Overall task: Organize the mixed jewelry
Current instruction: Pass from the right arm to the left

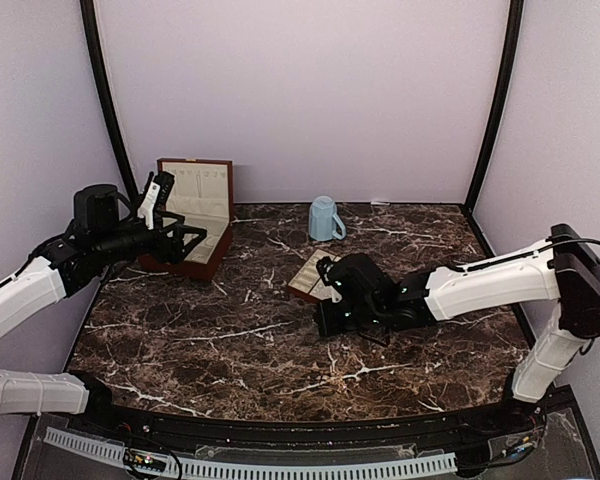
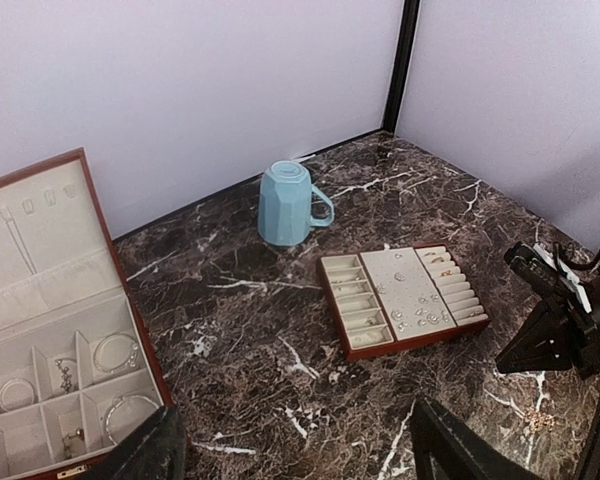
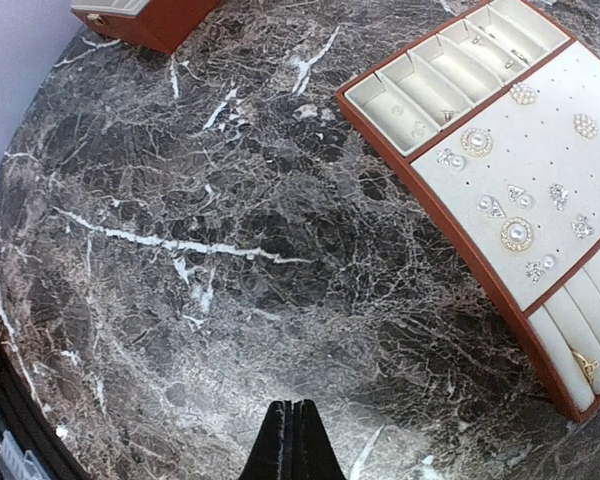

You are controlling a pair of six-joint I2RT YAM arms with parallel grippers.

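Dark marble with white veins covers the table [image 3: 180, 300], and pale walls close it in on three sides. On it, the mixed jewelry [image 3: 517, 234] lies mostly on the flat cream pad of a brown-edged tray [image 3: 542, 150] – small pearl-like and glinting studs scattered loosely across the pad, with a few more bits in the narrow slots along one side and a gold-coloured piece in the ring rolls on the other. That tray sits near the middle of the table. Behind it, closer to the back wall and well apart from it, stands a light-blue mug [image 2: 288, 203]. Off at the back left is a reddish wooden box [image 2: 60, 250] with its lid up, and several bangles [image 2: 115, 352] lie in its cream compartments. The right gripper [image 3: 290, 405] hangs low over bare marble beside the tray, not touching it, with its two fingers pressed together and nothing between them. The left gripper [image 2: 298, 440] is raised in front of the open box – its fingers stand wide apart and hold nothing.
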